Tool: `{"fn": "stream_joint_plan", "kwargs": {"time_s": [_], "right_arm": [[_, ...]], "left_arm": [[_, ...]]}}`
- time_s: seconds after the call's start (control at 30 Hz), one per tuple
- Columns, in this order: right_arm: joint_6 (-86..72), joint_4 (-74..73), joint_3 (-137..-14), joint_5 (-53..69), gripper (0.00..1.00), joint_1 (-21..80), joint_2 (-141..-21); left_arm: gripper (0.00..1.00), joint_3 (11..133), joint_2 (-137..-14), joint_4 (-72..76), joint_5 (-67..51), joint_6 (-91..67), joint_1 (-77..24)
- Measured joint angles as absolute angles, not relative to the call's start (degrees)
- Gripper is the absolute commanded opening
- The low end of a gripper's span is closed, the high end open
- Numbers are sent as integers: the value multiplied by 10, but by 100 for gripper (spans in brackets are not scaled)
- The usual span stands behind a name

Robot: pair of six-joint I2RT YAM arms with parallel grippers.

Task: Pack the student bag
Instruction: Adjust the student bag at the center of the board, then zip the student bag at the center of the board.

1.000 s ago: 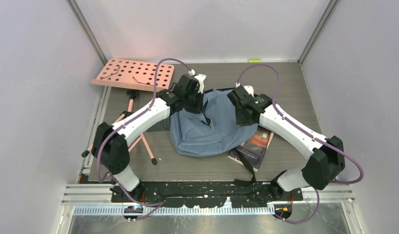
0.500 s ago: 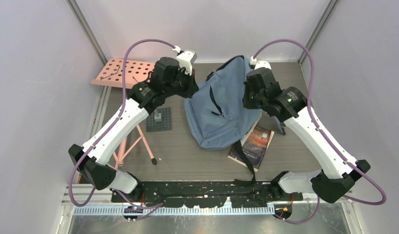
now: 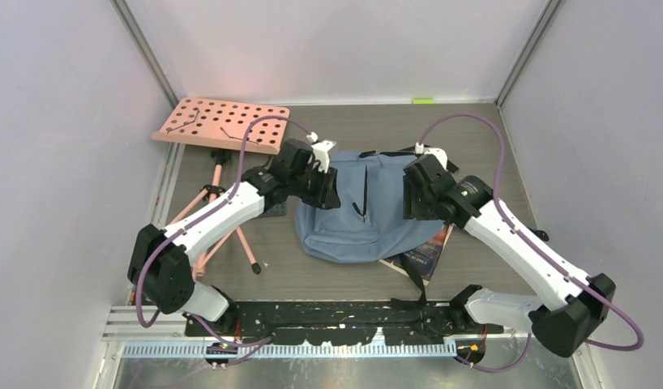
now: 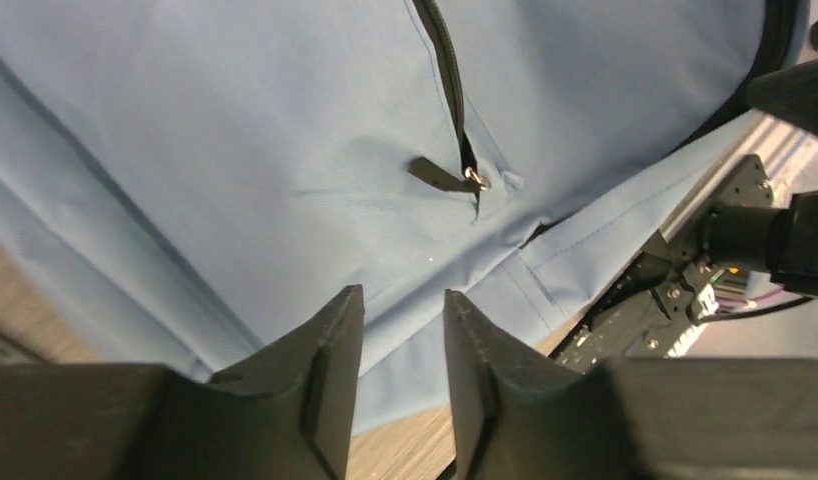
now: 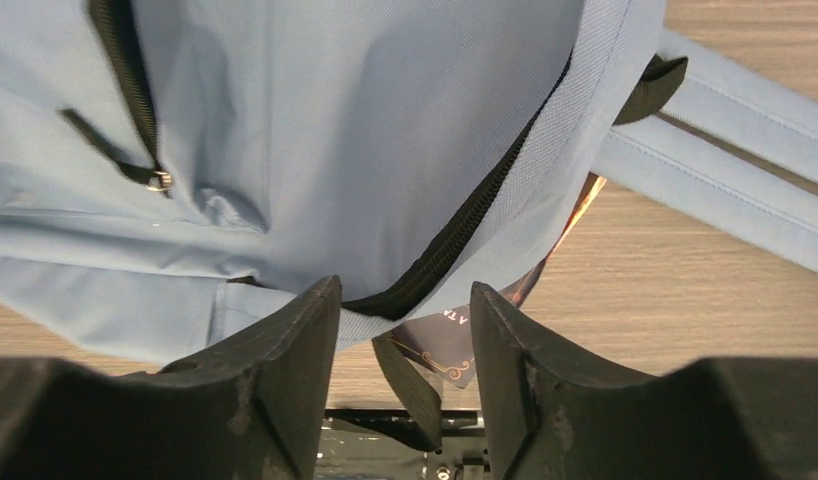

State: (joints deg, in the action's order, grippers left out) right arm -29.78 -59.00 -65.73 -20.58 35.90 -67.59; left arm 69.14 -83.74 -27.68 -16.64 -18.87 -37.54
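Since both wrist views show bare daylight between the fingers, I put the left tool [image 4: 403, 300] down as parted by a narrow gap with nothing in it, and the right tool [image 5: 405, 295] as parted somewhat wider, also holding nothing. Each hangs just over a flank of the large soft blue-grey fabric backpack [image 3: 357, 219], left tool [image 3: 324, 174] at its left side, right tool [image 3: 413, 190] at its right; touching or only close, I cannot tell. The backpack lies flat on the dark wood-grain table [image 3: 474, 138], front face up, squarely between the two arms. Its long axis runs far to near, top and black strap toward the back wall, base toward the arm mounts. A black front-pocket zipper [image 4: 445, 60] follows that axis down the middle, closed as far as I can see; the heavier black main zipper [image 5: 465, 230] curves along the right edge, under the right tool. A dark paperback book with an orange-lit cover [image 3: 429, 247] pokes out from beneath the near right corner, the right arm clearly nearer it. Far left, well apart, a pink perforated music-stand tray [image 3: 223, 121] on thin pink legs. Judgement: nothing looks packed yet; the main zipper wants opening first, a job for the right side.
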Motion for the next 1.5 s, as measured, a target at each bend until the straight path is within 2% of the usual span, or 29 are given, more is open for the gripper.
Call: {"fn": "stream_joint_plan", "kwargs": {"time_s": [0.1,0.2,0.33,0.5,0.67,0.83,0.97,1.13,1.17,1.23,1.37,1.43,1.5], "right_arm": [[-274,-574,-657,-193,60,360,-639],[-243,-542,-656,-152,60,362,-611],[-210,-470,-640,-69,56,371,-609],[-187,-396,-637,-7,48,390,-684],[-164,-357,-645,8,44,406,-780],[-143,-341,-672,-5,42,417,-849],[-123,-330,-683,-30,41,427,-885],[-108,-328,-691,-60,41,436,-910],[-106,-327,-692,-66,40,438,-913],[-104,-326,-692,-79,32,444,-918],[-102,-321,-692,-113,4,457,-928],[-105,-316,-692,-127,1,462,-931],[-110,-315,-692,-138,1,467,-928]], "left_arm": [[58,640,-832,-229,-199,-189,-377],[67,580,-811,-192,-216,-190,-380],[72,525,-773,-161,-196,-193,-383],[77,503,-759,-143,-138,-195,-382],[75,488,-766,-134,-97,-201,-382],[65,488,-798,-125,-80,-209,-382],[53,481,-808,-121,-76,-217,-382],[51,474,-822,-117,-75,-225,-382],[47,473,-825,-116,-74,-226,-382],[38,469,-829,-112,-70,-231,-382],[12,459,-832,-101,-64,-239,-382],[2,456,-834,-94,-64,-241,-383],[0,455,-835,-92,-62,-241,-383]]}}
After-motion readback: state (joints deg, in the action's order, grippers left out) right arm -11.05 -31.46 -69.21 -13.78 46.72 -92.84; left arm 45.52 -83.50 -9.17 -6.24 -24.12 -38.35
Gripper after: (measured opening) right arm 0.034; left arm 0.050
